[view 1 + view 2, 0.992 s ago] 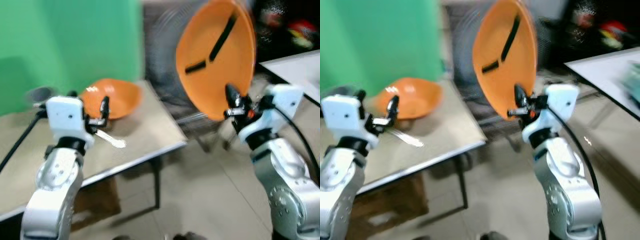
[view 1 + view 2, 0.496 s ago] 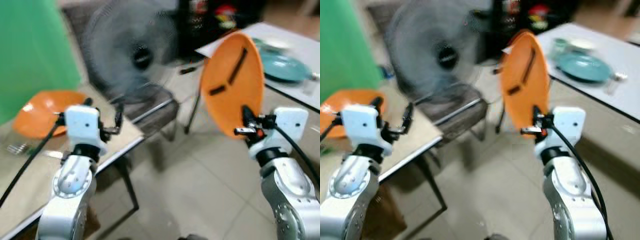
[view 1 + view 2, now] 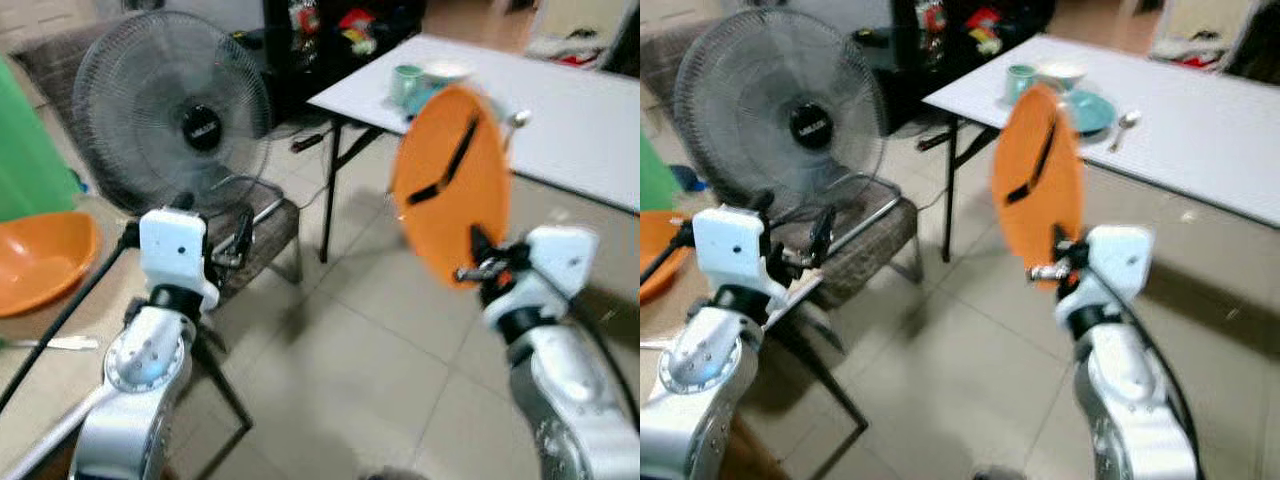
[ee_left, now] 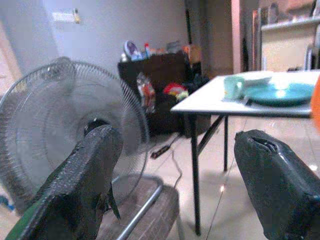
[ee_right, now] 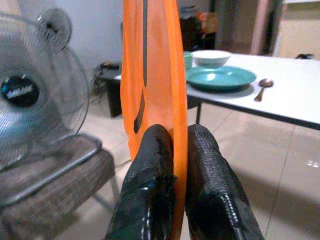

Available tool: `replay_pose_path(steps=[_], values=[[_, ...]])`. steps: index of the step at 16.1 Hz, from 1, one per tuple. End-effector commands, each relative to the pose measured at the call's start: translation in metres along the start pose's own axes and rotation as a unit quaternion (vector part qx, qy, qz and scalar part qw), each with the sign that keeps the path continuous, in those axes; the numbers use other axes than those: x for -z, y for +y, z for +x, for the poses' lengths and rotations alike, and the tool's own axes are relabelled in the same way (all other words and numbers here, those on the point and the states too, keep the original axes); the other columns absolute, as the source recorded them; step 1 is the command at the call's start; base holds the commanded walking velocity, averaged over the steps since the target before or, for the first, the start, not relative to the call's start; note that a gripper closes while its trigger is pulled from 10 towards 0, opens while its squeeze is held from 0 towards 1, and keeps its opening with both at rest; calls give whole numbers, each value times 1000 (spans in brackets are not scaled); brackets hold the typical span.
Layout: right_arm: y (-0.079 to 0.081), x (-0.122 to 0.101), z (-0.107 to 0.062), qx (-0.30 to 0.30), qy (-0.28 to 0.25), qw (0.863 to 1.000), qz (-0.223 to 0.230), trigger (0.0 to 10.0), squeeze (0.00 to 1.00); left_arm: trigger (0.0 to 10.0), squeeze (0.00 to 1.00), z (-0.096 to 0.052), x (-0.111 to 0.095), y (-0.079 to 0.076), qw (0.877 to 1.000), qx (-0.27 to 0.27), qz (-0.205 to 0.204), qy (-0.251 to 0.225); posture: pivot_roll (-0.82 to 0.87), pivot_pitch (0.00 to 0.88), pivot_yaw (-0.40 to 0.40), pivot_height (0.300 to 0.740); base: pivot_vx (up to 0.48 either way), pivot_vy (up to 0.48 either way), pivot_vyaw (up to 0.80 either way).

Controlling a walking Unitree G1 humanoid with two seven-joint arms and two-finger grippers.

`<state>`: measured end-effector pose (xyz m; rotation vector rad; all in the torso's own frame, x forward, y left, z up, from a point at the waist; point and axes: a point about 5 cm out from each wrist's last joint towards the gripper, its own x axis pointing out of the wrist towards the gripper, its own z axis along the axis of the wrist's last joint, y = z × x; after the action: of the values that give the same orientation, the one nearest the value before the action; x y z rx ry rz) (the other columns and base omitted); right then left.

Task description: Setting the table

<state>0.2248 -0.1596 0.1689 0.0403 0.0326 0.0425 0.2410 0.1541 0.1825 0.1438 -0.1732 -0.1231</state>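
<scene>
My right gripper (image 3: 478, 262) is shut on the lower rim of an orange plate (image 3: 450, 180), held upright and edge-on in the right wrist view, orange plate (image 5: 150, 75) between the black fingers (image 5: 205, 155). Ahead stands a white table (image 3: 560, 110) carrying a teal plate (image 5: 220, 77), a white bowl (image 5: 211, 57), a teal mug (image 3: 405, 82) and a spoon (image 5: 263, 86). My left gripper (image 3: 212, 232) is raised at the left, open and empty, its fingers (image 4: 90, 175) wide apart. An orange bowl (image 3: 40, 262) and a fork (image 3: 60, 343) lie on the beige table (image 3: 50, 380) at the left.
A large standing fan (image 3: 175, 115) and a woven chair (image 3: 265, 225) stand between the two tables. A dark cabinet with coloured items (image 3: 340, 30) is behind. Tiled floor (image 3: 350, 370) lies open before the white table.
The camera has swung right: the beige table and orange bowl slid to the left edge, the white table came nearer. The right gripper still holds the plate upright.
</scene>
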Motion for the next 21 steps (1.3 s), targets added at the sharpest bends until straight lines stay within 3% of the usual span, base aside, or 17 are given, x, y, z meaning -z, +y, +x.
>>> replay_pose_path(steps=[1, 4, 11, 17, 21], values=[[-2, -9, 0, 0, -22, 1000, -3, 10000, 0, 10000, 0, 1, 3, -5, 1000, 12, -2, 6, 22, 0, 38, 740, 0, -480, 0], [-2, -6, -1, -8, -10, 1000, 0, 10000, 0, 10000, 0, 0, 5, -6, 1000, 24, 6, 12, 28, 0, 36, 740, 0, -445, 0], [2, -6, 6, -19, -7, 1000, 1, 10000, 0, 10000, 0, 4, 11, -2, 999, 5, -22, 24, 25, 0, 32, 740, 0, 0, -182], [3, -9, 12, -28, -18, 999, -1, 10000, 0, 10000, 0, 9, 12, -4, 999, 22, -16, 26, 29, 0, 31, 740, 313, 0, -701], [2, -11, 13, -27, -24, 999, -12, 10000, 0, 10000, 0, 9, 13, -5, 999, 27, -13, 26, 29, 0, 24, 740, 357, 0, 0]])
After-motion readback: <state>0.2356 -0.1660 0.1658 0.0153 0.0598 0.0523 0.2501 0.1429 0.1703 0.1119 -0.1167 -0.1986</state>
